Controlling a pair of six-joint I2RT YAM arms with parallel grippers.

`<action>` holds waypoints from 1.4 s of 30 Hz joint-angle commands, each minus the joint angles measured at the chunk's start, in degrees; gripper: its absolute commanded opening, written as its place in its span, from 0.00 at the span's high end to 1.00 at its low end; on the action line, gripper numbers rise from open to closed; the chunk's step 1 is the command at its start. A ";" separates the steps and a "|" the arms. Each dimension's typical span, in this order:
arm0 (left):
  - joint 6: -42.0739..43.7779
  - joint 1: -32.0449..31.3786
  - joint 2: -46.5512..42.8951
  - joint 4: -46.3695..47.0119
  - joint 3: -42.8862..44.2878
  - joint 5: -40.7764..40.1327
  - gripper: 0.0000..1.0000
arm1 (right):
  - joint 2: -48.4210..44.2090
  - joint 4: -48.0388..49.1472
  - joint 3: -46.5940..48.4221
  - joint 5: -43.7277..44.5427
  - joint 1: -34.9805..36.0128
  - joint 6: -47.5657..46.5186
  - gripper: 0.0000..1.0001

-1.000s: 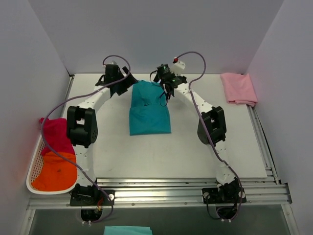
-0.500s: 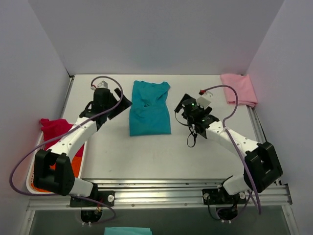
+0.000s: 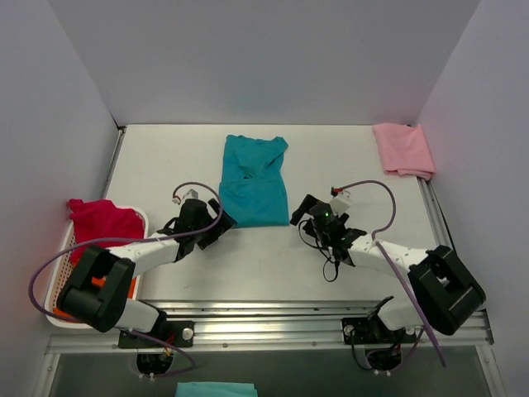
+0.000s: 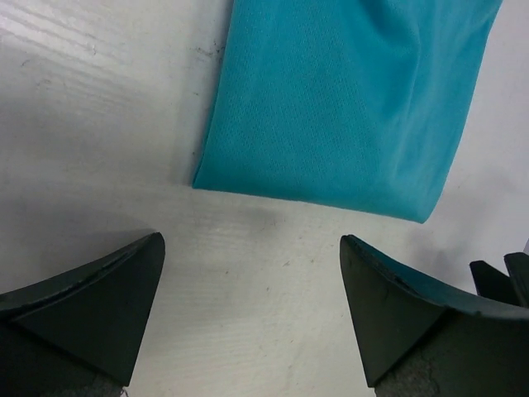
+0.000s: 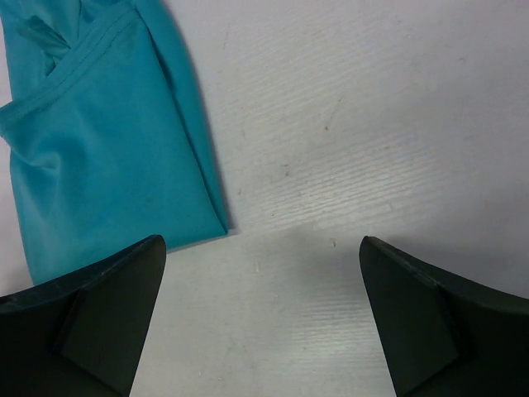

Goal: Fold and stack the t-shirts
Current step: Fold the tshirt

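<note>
Teal soft-fabric short-sleeved t-shirt (image 3: 254, 182) lies mid-table on the white tabletop (image 3: 157, 165), folded lengthwise into a narrow strip w/ wrinkles at the far (collar) end; near edge is a fold, w/ the hem already turned up to mid-shirt. Left gripper (image 3: 216, 227) sits low just beside the strip's near-left corner; right gripper (image 3: 299, 217) just beside the near-right corner. Both have jaws spread wide w/ nothing between them; wrist views show bare table btwn the fingers and the teal folded edge just ahead, not touched.

Progress, as I judge it:
- Pale pink t-shirt (image 3: 402, 149) looks done; a neat folded square at the far-right corner of the table, well apart from the teal one.
- Teal approx halfway; prob needs one more crosswise fold, then a move onto the pink to stack.
- Magenta-red t-shirt (image 3: 101, 219) lies crumpled in the white plastic basket (image 3: 54, 273) at the left edge; not started.
- A sliver of orange t-shirt (image 3: 58, 313) shows in the same basket, mostly hidden under the left arm; also not started.

So roughly 1 of 4 folded; no stack yet.
</note>
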 commanded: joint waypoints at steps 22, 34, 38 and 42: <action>-2.18 0.62 12.77 9.09 2.38 0.31 0.10 | 25.32 10.12 10.61 -4.24 4.62 3.42 0.57; -1.48 0.71 13.64 12.96 2.38 -2.06 0.85 | 21.89 6.16 10.17 -1.25 5.14 3.16 1.00; -0.43 0.71 13.65 12.78 2.47 -3.29 0.96 | 19.61 4.59 9.64 -0.64 5.58 2.98 1.00; -0.42 0.01 7.43 10.77 -0.34 -4.08 0.98 | 13.47 1.34 8.33 1.90 7.42 3.16 1.00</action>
